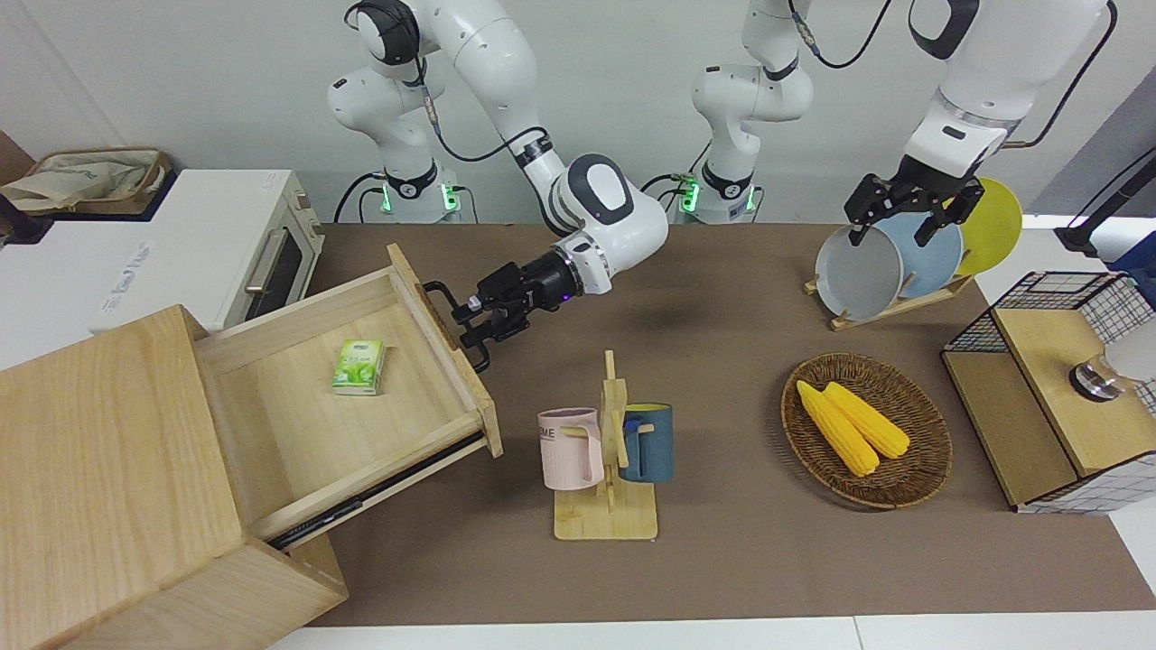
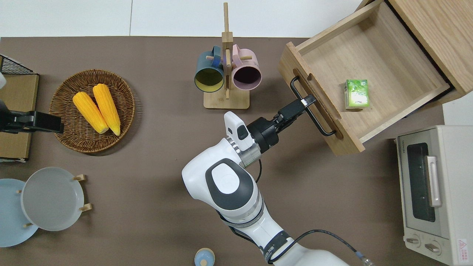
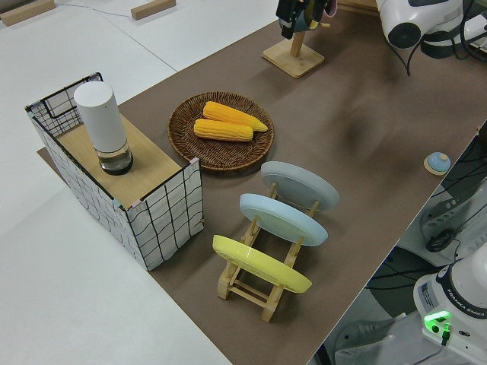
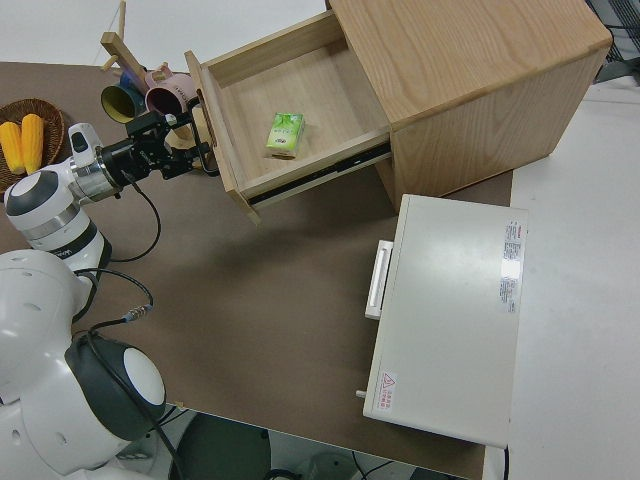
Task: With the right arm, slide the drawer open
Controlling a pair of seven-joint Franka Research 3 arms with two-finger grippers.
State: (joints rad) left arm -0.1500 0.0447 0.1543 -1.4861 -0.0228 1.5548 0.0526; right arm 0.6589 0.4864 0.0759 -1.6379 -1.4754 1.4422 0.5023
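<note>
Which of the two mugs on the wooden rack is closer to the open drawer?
The pink mug. It hangs on the side of the rack toward the drawer; the blue mug hangs on the opposite side.

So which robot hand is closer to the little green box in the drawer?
The right one. The right gripper is at the drawer's black handle, just outside the open drawer that holds the green box. The left arm is parked.

A robotics lab: two bench-mounted arms over a brown-matted table (image 1: pixel 741 560) staged with kitchen props.
</note>
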